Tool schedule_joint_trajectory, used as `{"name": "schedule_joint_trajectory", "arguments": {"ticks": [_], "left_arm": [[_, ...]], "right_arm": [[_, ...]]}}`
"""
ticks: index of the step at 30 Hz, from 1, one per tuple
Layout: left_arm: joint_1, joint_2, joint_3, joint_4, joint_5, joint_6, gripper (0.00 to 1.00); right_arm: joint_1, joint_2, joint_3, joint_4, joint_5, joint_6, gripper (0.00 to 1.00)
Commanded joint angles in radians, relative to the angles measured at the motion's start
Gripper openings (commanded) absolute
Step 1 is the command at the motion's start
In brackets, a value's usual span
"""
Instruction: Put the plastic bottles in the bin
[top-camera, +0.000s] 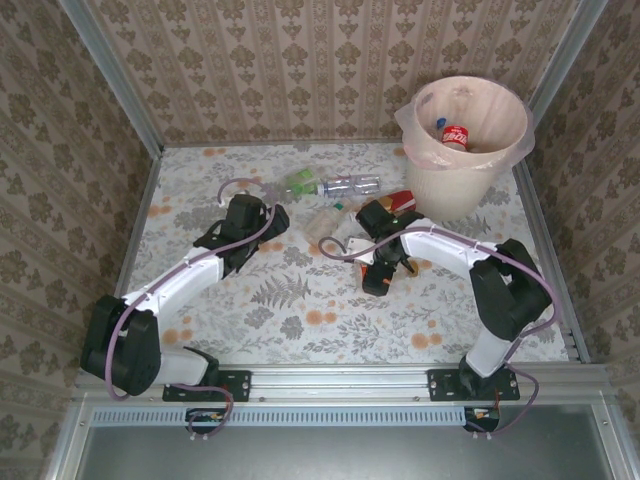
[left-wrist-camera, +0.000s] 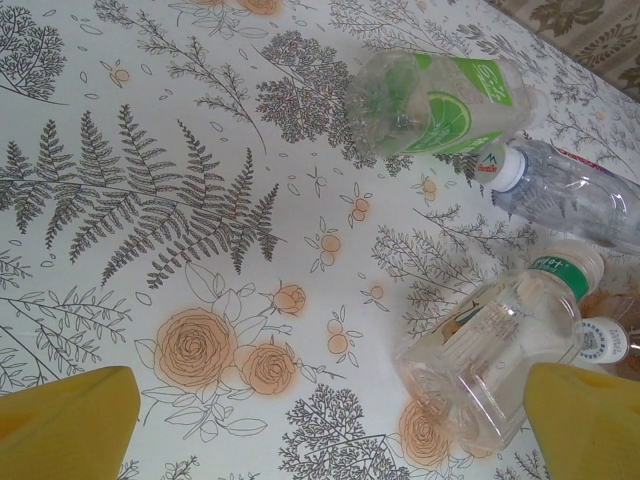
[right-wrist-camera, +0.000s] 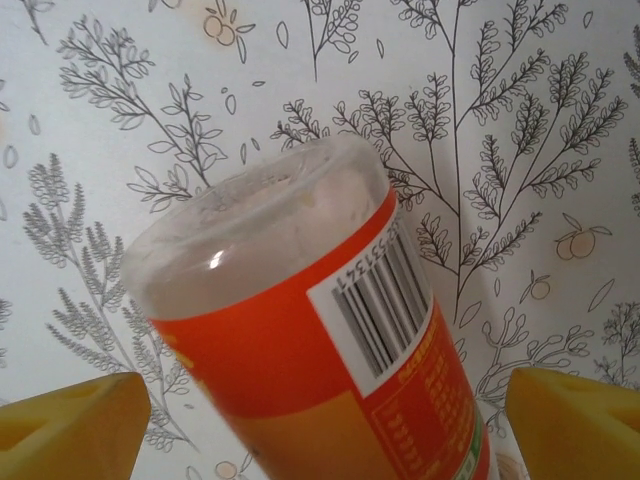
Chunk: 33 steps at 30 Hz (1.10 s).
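An orange-labelled plastic bottle (right-wrist-camera: 330, 340) lies on the table between the yellow fingertips of my right gripper (right-wrist-camera: 325, 425). The jaws are open, with a narrow gap on each side of the bottle. From above, that gripper (top-camera: 382, 272) points down left of the bin (top-camera: 470, 175), a cream bucket with a pinkish bag. A red-labelled bottle (top-camera: 455, 135) lies inside it. My left gripper (left-wrist-camera: 330, 430) stands open over bare cloth. A clear bottle with a green neck band (left-wrist-camera: 490, 350) lies close to its right finger. Further off lie a green-labelled bottle (left-wrist-camera: 440, 100) and a clear bottle with a white cap (left-wrist-camera: 570, 195).
Another red-labelled bottle (top-camera: 405, 200) lies at the foot of the bin. A metal frame and patterned walls (top-camera: 60, 150) close in the flowered table (top-camera: 300, 320) on three sides. The arm bases sit on a rail (top-camera: 340, 380) at the near edge.
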Motion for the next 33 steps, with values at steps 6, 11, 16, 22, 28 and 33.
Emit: {"name": "schedule_joint_trajectory", "arguments": {"ticks": [6,11,16,22,28,33], "left_arm": [[0.007,-0.014,-0.01,-0.013,-0.01,-0.025,1.0],[0.008,-0.017,-0.017,-0.012,-0.01,-0.032,1.0],[0.009,-0.018,-0.018,-0.008,-0.01,-0.033,1.0],[0.009,-0.021,-0.018,-0.006,-0.001,-0.034,1.0],[0.008,-0.017,-0.02,0.006,0.003,-0.039,1.0],[0.008,-0.015,-0.022,0.014,0.011,-0.04,1.0]], "right_arm": [[0.032,0.072,0.002,0.07,0.091,-0.04,0.84],[0.032,0.088,-0.01,0.124,0.092,-0.033,0.75],[0.032,0.064,-0.026,0.165,0.107,-0.009,0.65],[0.029,0.0,-0.027,0.173,0.109,0.042,0.54],[0.01,-0.073,0.045,0.167,0.101,0.205,0.48],[-0.034,-0.176,0.038,0.271,-0.032,0.312,0.49]]}}
